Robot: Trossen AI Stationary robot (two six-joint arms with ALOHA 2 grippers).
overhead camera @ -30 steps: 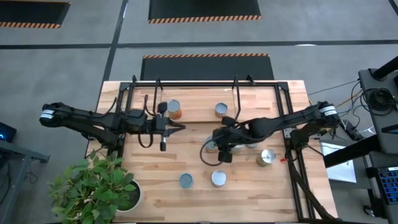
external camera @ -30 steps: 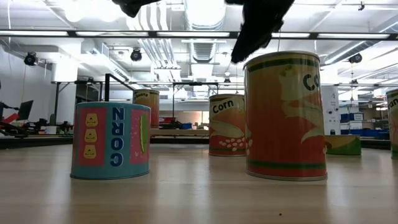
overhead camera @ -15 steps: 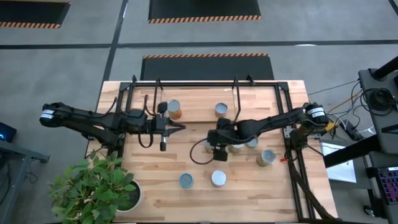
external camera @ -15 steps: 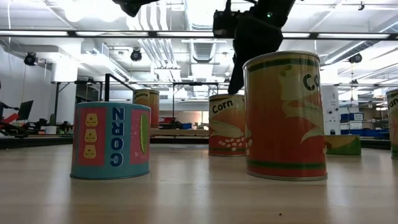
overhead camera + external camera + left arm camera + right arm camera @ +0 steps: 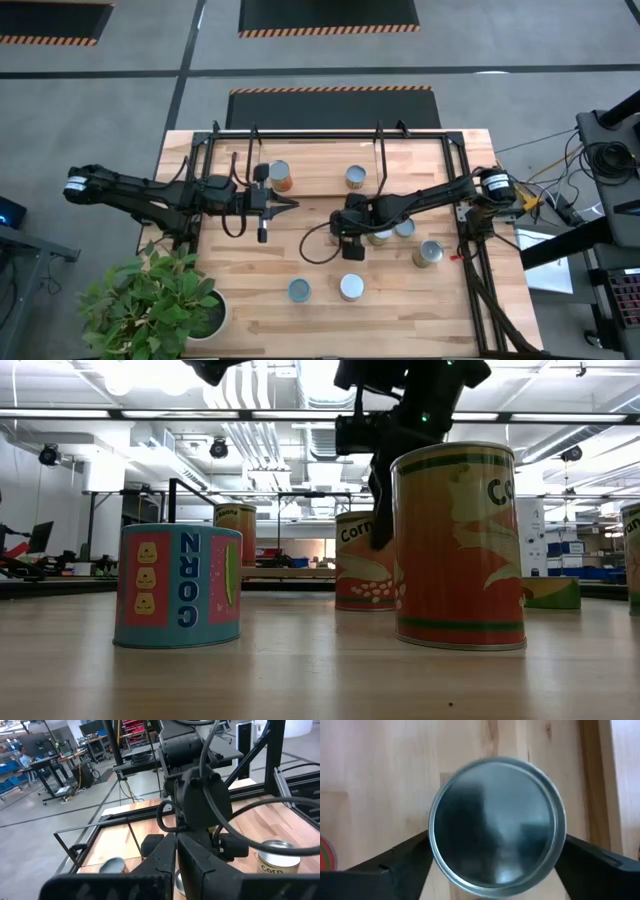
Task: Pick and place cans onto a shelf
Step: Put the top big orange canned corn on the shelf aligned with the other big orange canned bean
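From above, a light wooden desk (image 5: pixel 260 300) carries a black rod shelf (image 5: pixel 320 135) along its far edge. The left arm reaches in from the left; its claw (image 5: pixel 285 205) hovers over bare wood just in front of the shelf, fingers pressed together, holding nothing. An orange-sided can (image 5: pixel 280 176) stands just beside it under the shelf rods, and another can (image 5: pixel 355 177) stands further right. The right arm stretches in from the right side, and the right claw (image 5: pixel 349 238) hangs over the middle of the desk, above a can it mostly hides. Two more cans (image 5: pixel 404 229) (image 5: pixel 430 252) sit near the right frame rail, and two stand alone near the front edge (image 5: pixel 299 290) (image 5: pixel 351 287), with open wood around them. A potted plant (image 5: pixel 150 305) overhangs the front left corner.

At desk level, a short blue corn can (image 5: pixel 178 586) and a tall orange can (image 5: pixel 460 546) stand apart, with a clear lane between them. The right claw (image 5: pixel 385 480) hangs down behind the tall can, above another corn can (image 5: pixel 366 560).

From the left wrist, the closed fingers (image 5: pixel 175 865) point toward the right arm, a corn can (image 5: pixel 279 856) off to one side.

From the right wrist, the fingers (image 5: pixel 390 865) are spread wide on either side of a silvery can top (image 5: pixel 497 820), straddling it; I cannot tell whether they touch its sides.
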